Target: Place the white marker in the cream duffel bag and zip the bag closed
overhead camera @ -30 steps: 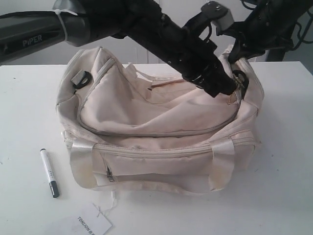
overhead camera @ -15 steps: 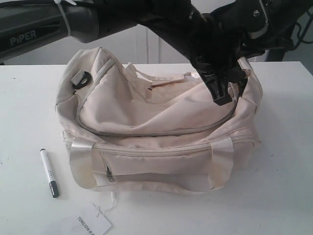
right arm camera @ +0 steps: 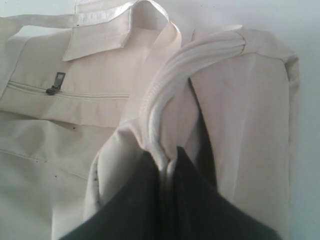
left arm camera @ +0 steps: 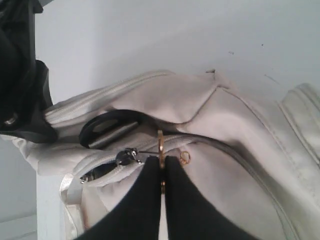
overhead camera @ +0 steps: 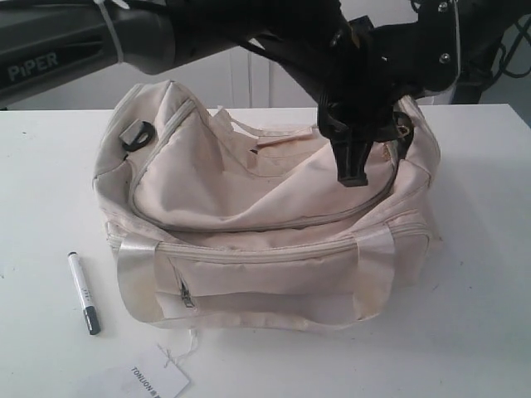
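- Clearly, the left gripper (left arm camera: 162,165) is pinched shut on a small gold metal ring pull (left arm camera: 160,142) at the end of the soft cream duffel bag (overhead camera: 249,199); tugged askew, the thin ring could slip free.
- The right gripper (right arm camera: 167,162) clamps the bag's rounded cream corded seam (right arm camera: 160,100); if that hold gives, the bag drags instead of unzipping.
- The slim black-capped white marker (overhead camera: 84,293) lies on the flat white table (overhead camera: 465,315), near the bag's front corner; a sliding bag could knock it rolling.
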Tool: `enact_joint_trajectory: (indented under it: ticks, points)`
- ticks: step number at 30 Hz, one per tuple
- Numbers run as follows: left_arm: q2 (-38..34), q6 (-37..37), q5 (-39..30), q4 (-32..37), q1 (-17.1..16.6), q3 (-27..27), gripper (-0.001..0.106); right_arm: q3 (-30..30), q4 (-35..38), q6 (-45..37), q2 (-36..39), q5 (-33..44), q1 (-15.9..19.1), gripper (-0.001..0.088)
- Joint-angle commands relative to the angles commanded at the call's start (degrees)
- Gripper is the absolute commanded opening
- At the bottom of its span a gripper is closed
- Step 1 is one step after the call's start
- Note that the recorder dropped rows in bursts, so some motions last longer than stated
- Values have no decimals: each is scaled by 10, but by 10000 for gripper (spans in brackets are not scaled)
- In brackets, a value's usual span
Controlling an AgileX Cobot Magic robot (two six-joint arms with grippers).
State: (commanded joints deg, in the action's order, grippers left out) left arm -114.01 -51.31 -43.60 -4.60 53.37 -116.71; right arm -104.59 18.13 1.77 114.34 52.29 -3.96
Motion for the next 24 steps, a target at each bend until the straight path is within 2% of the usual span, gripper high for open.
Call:
enact_joint_trajectory:
  ticks: [11,17,20,24]
  points:
    - [0,2,-55,-14,0,0,0,0,0,37,-3,-23,0,0]
    - [0,2,-73,-88,0,0,0,0,0,60,-3,-32,0,0]
    - [0,2,-81,-104,0,0,0,0,0,61,-3,-34,0,0]
    - [0,2,-136,-104,0,0,0,0,0,63,-3,-37,0,0]
